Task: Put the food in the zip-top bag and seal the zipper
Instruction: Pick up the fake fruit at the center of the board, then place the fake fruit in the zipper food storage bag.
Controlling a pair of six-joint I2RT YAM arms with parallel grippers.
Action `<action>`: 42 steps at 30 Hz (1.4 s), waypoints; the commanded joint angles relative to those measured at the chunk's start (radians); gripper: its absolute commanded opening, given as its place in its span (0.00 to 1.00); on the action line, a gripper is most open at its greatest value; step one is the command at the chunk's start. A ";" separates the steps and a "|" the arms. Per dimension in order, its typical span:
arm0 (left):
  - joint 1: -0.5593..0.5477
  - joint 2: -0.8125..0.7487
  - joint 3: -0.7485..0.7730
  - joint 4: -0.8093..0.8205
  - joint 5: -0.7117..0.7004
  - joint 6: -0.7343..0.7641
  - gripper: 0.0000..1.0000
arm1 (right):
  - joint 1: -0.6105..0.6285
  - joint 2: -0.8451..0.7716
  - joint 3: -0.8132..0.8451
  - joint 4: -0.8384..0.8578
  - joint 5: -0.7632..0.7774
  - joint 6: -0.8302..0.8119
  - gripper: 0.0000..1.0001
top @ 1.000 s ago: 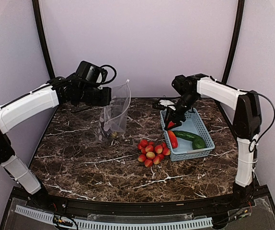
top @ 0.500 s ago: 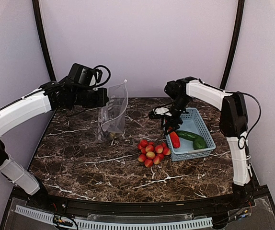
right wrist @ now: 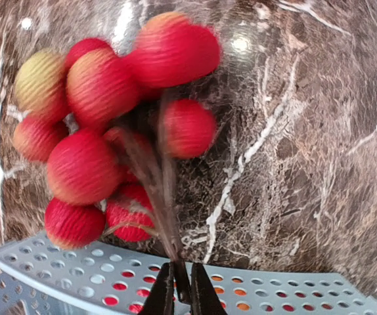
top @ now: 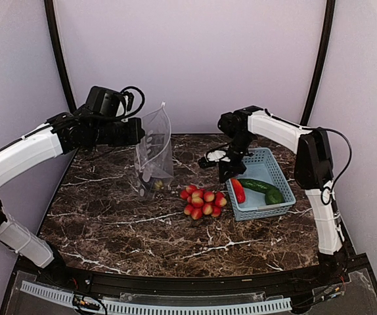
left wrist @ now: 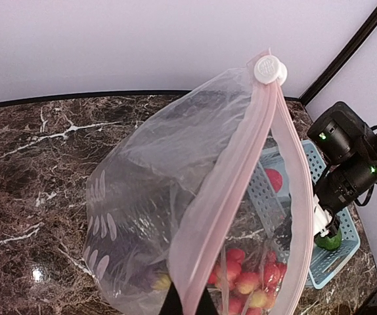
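A dark brown marble counter (top: 110,223), veined in white, fills the booth. Its front is edged by a black rim (top: 175,283) and a white perforated strip (top: 155,306). Plain pale lilac walls (top: 195,59) close in behind and on both sides. Two black poles (top: 60,59) rise curving at the back corners. Soft, even light leaves small glints on the stone.

High rear overview, wrist close-ups, shared berries (top: 201,202)
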 commanded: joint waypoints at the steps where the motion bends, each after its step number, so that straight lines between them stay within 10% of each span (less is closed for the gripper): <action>1: 0.005 -0.022 -0.018 0.024 -0.003 0.001 0.01 | 0.005 0.010 0.042 -0.157 0.008 0.004 0.00; 22: 0.007 0.056 0.023 0.039 -0.103 0.005 0.01 | -0.020 -0.453 -0.035 -0.098 -0.303 0.130 0.00; 42: 0.006 0.102 0.037 0.103 -0.004 -0.011 0.01 | -0.039 -0.473 0.230 0.285 -0.618 0.567 0.00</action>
